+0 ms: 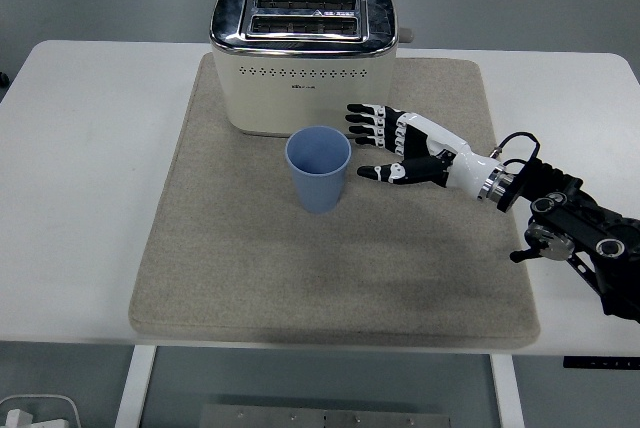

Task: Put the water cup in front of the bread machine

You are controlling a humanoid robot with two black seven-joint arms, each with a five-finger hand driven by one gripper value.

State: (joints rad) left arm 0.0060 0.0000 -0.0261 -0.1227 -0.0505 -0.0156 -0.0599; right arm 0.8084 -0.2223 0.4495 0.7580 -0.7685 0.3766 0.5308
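**One light plastic cup, hand off it**

One small pale-blue plastic cup (pixel 318 169) stands upright on the beige felt-like mat (pixel 240 268), just off the fingertips of the robot's right hand (pixel 400 151), to that hand's left. Beyond the cup, and ahead-left of the hand, sits the cream two-slot toaster with the chrome top (pixel 303 56), so the cup looks to me like it's pretty much in front of the bread machine already.

The white-and-black hand is spread open, fingers (pixel 366 124) fanned out, thumb pointing at the cup, nothing in it. There's a clear gap between thumb tip and cup wall.

Handling-wise: my guess is it's empty, very light and thin-walled, so it'd tip or skate with a nudge, and squash a bit if squeezed hard. The smooth tapered sides probably slip, too. If it needs regrabbing, I'd wrap around the mid-to-upper wall, thumb opposite fingers, gentle pressure. The mat should give decent friction underneath.

The left arm isn't visible.
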